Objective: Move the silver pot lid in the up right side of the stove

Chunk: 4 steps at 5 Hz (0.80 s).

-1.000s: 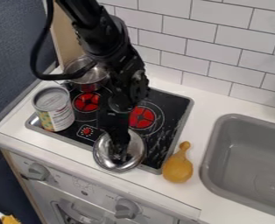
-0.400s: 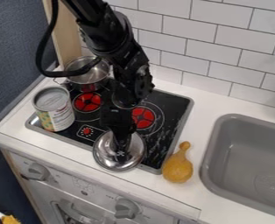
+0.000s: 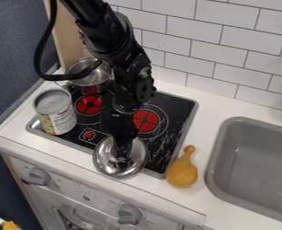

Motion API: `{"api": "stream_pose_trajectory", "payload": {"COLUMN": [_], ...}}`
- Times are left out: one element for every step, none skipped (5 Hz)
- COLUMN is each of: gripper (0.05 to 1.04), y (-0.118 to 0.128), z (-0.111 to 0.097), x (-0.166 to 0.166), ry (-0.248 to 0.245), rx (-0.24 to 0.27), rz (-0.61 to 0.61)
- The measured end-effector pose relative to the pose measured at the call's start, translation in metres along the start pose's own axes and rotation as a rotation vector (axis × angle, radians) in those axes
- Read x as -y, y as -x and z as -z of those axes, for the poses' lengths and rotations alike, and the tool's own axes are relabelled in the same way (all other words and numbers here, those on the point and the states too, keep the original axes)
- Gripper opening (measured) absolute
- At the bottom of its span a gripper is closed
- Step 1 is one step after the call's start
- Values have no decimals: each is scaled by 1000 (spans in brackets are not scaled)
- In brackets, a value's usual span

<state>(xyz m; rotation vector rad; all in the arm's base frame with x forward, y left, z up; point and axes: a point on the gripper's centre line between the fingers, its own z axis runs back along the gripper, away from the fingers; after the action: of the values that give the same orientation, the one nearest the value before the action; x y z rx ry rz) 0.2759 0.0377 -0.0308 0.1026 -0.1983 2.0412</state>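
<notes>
White tile wall [image 3: 218,40] behind counter [image 3: 179,204]. We see silver lid [image 3: 105,164] across near edge of black stove [image 3: 176,117], gripper [image 3: 121,156] over its middle; whether spread or pinching, we cannot tell. Pot [image 3: 94,81] far left, can [image 3: 55,112] nearer.

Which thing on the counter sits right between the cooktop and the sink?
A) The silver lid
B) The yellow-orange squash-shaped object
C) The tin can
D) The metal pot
B: the yellow-orange squash-shaped object lies between the cooktop's right edge and the sink.
</notes>
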Motion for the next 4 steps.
{"api": "stream_pose_trajectory", "payload": {"gripper": [277, 277, 276, 276], "y": [-1, 11, 36, 62], "z": [-14, -34, -65, -60], "x": [9, 22, 58, 79], "ry": [27, 70, 133, 108], "rx": [9, 11, -34, -96], "rz": [33, 94, 159, 240]}}
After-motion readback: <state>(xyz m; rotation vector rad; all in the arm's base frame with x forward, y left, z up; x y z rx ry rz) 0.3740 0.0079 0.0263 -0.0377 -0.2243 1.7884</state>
